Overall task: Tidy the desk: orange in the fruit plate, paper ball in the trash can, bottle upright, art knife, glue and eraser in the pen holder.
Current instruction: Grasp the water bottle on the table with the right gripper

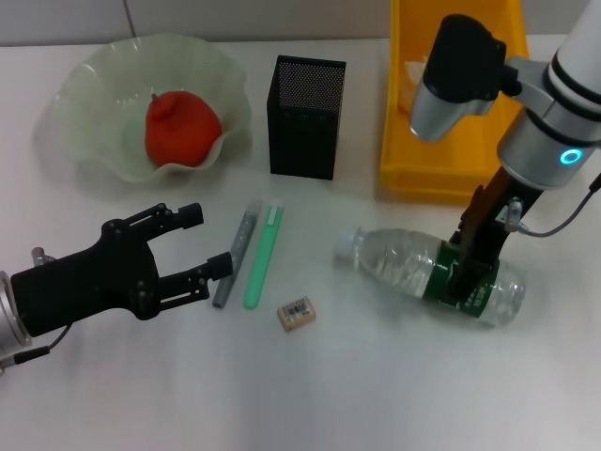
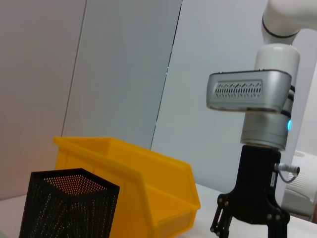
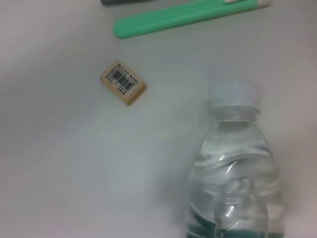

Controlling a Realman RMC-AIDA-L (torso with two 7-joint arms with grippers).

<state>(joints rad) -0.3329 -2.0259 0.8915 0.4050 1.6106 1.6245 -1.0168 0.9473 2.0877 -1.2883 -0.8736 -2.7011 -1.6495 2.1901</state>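
The bottle lies on its side right of centre, cap toward the middle of the table. My right gripper is down at its green label. At the lower left my left gripper hovers open, just left of the grey glue stick and the green art knife. In front of these lies the tan eraser. The orange rests in the fruit plate. The pen holder stands beside the yellow trash can; a whitish wad, seemingly the paper ball, shows inside it.
My right arm reaches over the trash can's near right corner. White tabletop stretches along the front edge, below the eraser and the bottle.
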